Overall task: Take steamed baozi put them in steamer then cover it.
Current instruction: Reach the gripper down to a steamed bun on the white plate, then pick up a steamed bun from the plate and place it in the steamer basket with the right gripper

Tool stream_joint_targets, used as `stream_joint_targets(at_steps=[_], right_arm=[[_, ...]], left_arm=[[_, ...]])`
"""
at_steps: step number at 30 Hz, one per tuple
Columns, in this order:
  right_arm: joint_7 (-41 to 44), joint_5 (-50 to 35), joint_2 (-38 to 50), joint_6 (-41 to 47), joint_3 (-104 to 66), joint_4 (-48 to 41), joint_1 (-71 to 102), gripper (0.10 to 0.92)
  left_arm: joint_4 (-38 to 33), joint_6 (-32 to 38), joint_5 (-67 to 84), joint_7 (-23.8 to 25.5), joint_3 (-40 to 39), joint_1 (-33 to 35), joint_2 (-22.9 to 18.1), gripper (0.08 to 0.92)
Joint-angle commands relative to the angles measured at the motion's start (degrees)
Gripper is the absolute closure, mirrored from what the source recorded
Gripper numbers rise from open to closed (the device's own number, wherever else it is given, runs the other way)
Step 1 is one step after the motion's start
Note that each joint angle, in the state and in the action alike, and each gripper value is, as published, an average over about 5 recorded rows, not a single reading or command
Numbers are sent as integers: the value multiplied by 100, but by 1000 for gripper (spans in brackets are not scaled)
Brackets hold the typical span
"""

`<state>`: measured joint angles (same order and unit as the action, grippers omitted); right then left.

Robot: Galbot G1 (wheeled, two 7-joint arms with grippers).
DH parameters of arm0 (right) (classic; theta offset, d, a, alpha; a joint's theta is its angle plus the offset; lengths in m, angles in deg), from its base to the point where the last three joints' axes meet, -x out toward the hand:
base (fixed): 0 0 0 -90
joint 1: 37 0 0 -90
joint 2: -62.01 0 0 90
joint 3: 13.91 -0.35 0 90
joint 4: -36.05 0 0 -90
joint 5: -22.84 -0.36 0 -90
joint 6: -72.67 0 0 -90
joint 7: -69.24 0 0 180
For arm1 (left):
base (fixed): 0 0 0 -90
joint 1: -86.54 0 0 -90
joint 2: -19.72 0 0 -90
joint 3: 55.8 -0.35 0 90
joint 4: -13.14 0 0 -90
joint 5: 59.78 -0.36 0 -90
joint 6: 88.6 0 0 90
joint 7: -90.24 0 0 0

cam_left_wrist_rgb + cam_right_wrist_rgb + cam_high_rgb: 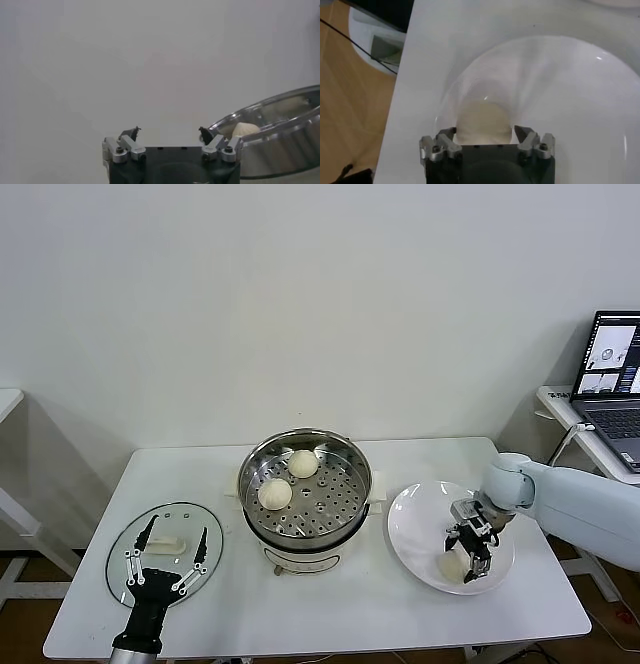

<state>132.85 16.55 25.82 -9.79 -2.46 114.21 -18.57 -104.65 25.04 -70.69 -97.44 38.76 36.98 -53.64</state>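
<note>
Head view: the left gripper [168,552] hangs spread wide above the glass cover [164,556] on the table [330,604]. Two buns [275,494] sit in the steamer [305,489].

Right wrist view: the right gripper [484,134] straddles a bun [482,120] on the white plate [560,90], fingers [522,133] at its sides.

The right gripper [484,134] sits low over a white plate [570,85], its fingers [446,136] open on either side of a cream-white baozi [482,120] resting on the plate. The plate lies on a white table [435,60] close to its edge, beyond which is wooden floor [350,115].
</note>
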Motion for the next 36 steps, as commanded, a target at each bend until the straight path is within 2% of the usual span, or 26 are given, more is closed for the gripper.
stream_joint_targets(at_steps=[1,10,15,19,27,36], right_arm=[[-105,49,32,-17,-37,121,-62,355],[406,-85,-204,-527,-116,490,-1619,364],[547,-490,-1033,-1457,300,386,-3020,357],[593,-554,-1866,-2333,337,279,-3465,348],[477,86,-3096,-3355,227,432,-3391,347],[105,1085,-3648,-4259,421,602,-2702,347]], left_arm=[[29,7,1,1,-22,-29,7,177],[30,8,37,-16,-112,-119,124,177],[22,16,59,-23,-168,-152,186,177],[21,21,65,-28,-194,-157,210,177],[10,31,66,-34,-190,-140,214,177],[-11,29,67,-55,-154,-122,204,177]])
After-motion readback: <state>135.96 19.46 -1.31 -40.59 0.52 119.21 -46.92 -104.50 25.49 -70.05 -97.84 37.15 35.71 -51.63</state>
